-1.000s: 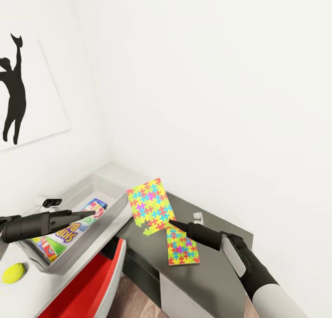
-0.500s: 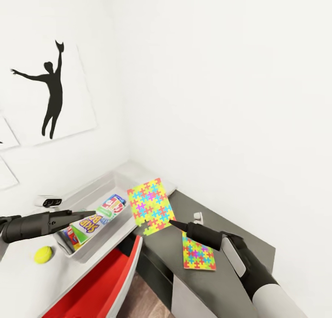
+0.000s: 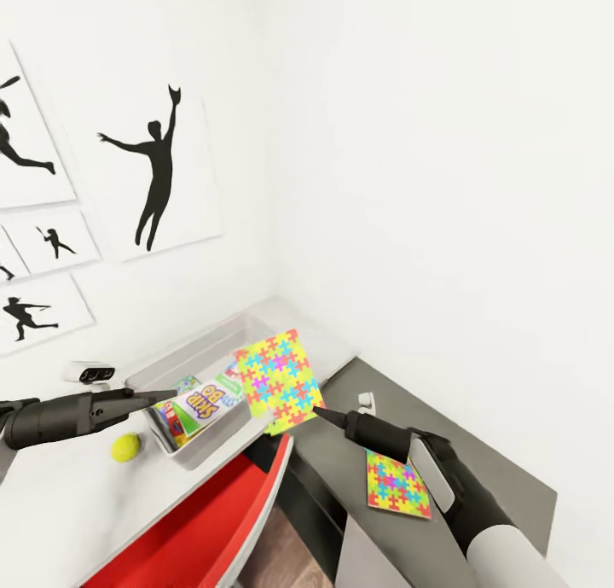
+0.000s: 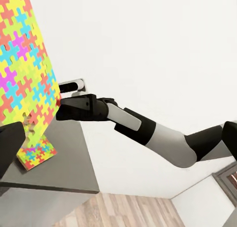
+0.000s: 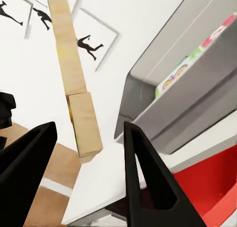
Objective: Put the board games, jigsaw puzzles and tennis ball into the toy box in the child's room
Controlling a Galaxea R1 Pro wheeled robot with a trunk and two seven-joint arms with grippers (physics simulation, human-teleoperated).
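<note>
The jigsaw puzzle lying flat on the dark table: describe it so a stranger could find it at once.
Find the dark grey table against the white wall, right of the white table. The flat jigsaw puzzle lies on it beside the right arm. Unlike the matching lifted puzzle at the right hand, this one rests on the tabletop.

My head camera looks down into the room corner over the bench (image 3: 77, 503). Left wrist camera faces the right arm (image 4: 148, 133) closely; right wrist camera faces the box (image 5: 197, 88). All share the puzzle (image 3: 280, 381).
</note>
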